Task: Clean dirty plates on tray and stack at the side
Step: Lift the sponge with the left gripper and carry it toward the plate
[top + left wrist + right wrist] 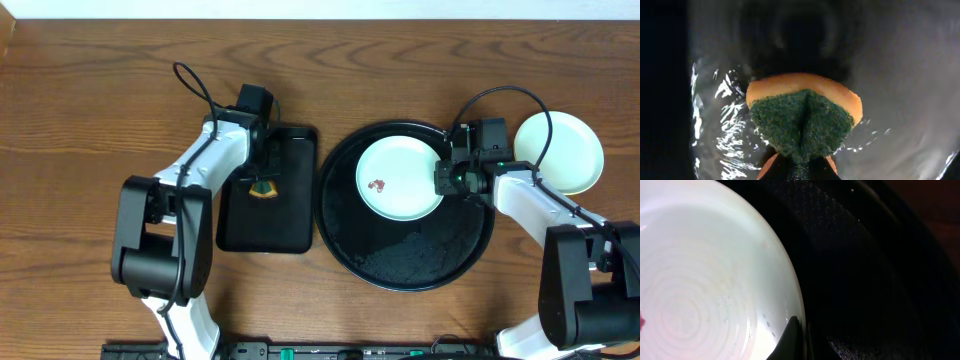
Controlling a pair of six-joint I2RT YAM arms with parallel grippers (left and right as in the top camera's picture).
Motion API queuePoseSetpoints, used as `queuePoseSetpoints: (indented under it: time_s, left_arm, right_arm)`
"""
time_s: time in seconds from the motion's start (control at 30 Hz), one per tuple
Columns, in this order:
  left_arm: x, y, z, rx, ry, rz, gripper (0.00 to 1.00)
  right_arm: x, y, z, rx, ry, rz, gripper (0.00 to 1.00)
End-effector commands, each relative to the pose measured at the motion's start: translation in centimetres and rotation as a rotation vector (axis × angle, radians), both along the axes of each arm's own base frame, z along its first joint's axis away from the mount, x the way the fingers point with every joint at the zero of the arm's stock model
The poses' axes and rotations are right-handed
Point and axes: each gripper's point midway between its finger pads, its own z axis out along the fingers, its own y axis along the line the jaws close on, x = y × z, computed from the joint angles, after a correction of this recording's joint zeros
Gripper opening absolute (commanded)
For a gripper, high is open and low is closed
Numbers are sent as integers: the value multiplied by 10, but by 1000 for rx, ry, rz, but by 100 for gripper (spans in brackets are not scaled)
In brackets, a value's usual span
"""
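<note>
overhead and wrist views. a pale mint-white plate lies in the upper half of the round black tray. the right pincer is set at the plate's right edge. one dark fingertip is seen over the rim, but whether the rim is clamped cannot be told. the left pincer is closed on a folded sponge above the rectangular black tray at centre left.

risks: a slick rim may slip from a shallow hold once scrubbing begins. the plate may skate on the wet tray floor. the reddish-brown smear may be missed if the sponge is pressed off-centre.

materials: the plate is round, shallow and glossy, with faint concentric rings. the round tray's floor is pebbled and beaded with water. the sponge is orange foam faced with coarse green scouring fibre. a pale yellow plate rests on the wood-grain table at the upper right.
</note>
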Motion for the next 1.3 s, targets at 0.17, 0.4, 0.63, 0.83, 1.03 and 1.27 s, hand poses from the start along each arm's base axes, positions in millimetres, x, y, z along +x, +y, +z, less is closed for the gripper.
queuePoseSetpoints:
  time_s: [0.17, 0.4, 0.63, 0.83, 1.03, 1.27]
  left_arm:
    - [16, 8, 71, 28, -183, 11, 7]
    - [0, 12, 80, 38, -148, 10, 7]
    - [4, 8, 81, 37, -166, -67, 8]
    - [5, -3, 82, -25, -171, -101, 7]
    - [5, -3, 82, -25, -171, -95, 8]
    - [11, 13, 82, 43, -197, 48, 8]
  right_arm:
    - [-4, -3, -7, -26, 20, 0, 1]
    - [-4, -3, -7, -26, 20, 0, 1]
    - [-5, -3, -7, -26, 22, 0, 1]
    - [-5, -3, -8, -27, 22, 0, 1]
    - [-5, -3, -8, -27, 22, 0, 1]
    - [-5, -3, -7, -26, 21, 0, 1]
